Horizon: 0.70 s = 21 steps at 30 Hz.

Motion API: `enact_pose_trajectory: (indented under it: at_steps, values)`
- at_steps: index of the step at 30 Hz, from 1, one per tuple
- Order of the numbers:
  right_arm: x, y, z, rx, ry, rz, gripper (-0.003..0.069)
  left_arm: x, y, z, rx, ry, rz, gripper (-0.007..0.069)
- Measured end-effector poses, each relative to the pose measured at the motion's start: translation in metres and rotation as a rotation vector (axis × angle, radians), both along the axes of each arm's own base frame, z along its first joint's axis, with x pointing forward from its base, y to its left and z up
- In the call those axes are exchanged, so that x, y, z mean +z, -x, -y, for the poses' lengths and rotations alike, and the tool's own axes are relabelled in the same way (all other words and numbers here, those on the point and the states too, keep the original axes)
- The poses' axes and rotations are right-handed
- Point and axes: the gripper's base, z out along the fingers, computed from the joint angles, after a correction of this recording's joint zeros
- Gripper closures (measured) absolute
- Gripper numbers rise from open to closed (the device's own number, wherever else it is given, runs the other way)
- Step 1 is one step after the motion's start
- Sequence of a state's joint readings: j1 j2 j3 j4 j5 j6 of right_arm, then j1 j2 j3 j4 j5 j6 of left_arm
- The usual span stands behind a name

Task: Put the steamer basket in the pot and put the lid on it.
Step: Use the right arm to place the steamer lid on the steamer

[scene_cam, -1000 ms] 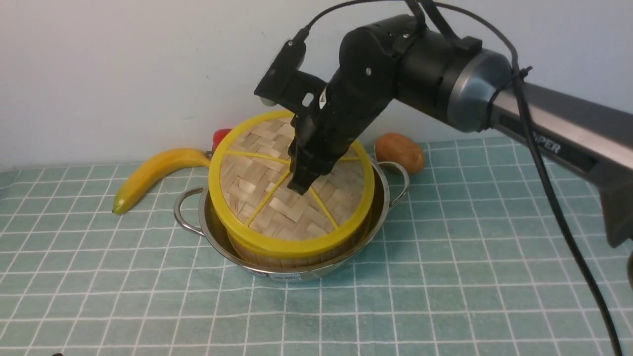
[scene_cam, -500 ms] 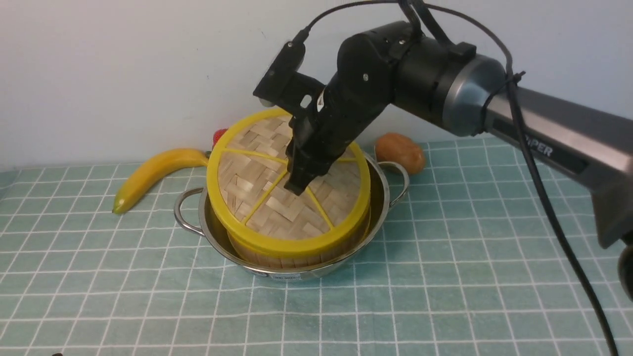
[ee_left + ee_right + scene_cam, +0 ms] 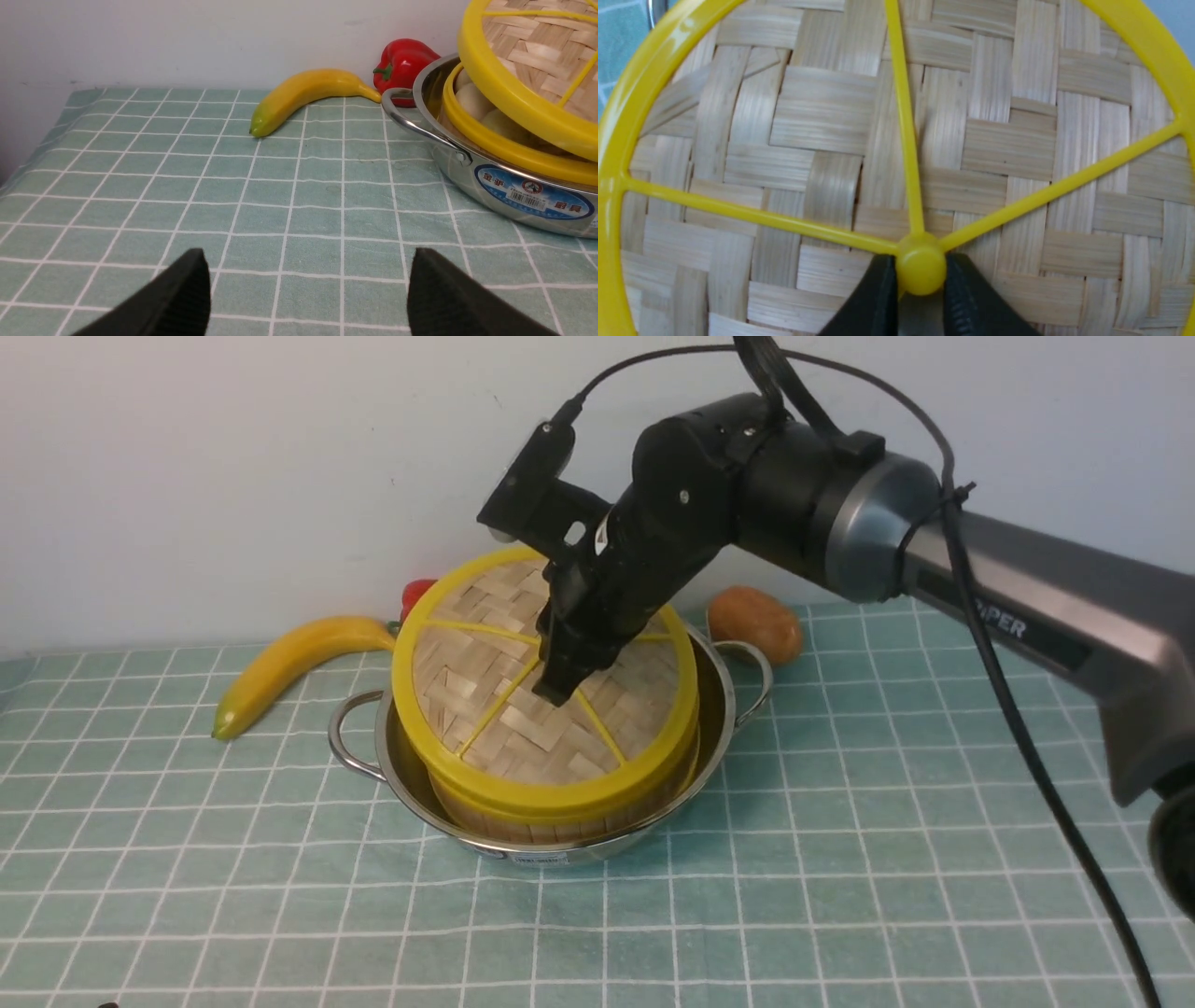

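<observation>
My right hand (image 3: 560, 683) pinches the hub of the lid (image 3: 523, 733), which tilts over the steamer basket (image 3: 527, 823). The basket holds pale buns (image 3: 472, 100) and sits in the pot (image 3: 400, 767). My left hand (image 3: 308, 266) is spread, well apart.

Yel-rim woven lid (image 3: 485, 709), grn-check cloth (image 3: 840, 859)

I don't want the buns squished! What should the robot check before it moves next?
1. The steamer basket sits inside the pot: ok.
2. The right gripper is shut on the hub of the lid: ok.
3. The lid lies flat on the basket: not ok. It is tilted, and buns show through the gap.
4. The left gripper is open, apart from the pot: ok.
5. The banana is apart from the pot: ok.
6. The lid is centred over the basket: cannot tell.
</observation>
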<state>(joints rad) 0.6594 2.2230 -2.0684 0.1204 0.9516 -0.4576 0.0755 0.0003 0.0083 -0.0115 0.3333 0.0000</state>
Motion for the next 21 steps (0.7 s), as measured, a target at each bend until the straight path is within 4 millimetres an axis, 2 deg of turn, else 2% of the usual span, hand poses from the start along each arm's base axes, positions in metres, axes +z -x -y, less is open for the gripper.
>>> enact_pose_trajectory:
  at_steps: [9,16,21]
  values:
    - [0.000,-0.001,-0.001,-0.002,-0.010,0.012,0.0517,0.000,0.000,0.000,0.000,0.000,0.000,0.0101]
    - [-0.017,-0.004,-0.002,-0.004,0.018,-0.026,0.0517,0.000,0.000,0.000,0.000,0.000,0.000,0.0101]
    - [-0.018,-0.005,-0.002,-0.004,0.024,-0.022,0.0517,0.000,0.000,0.000,0.000,0.000,0.000,0.0101]
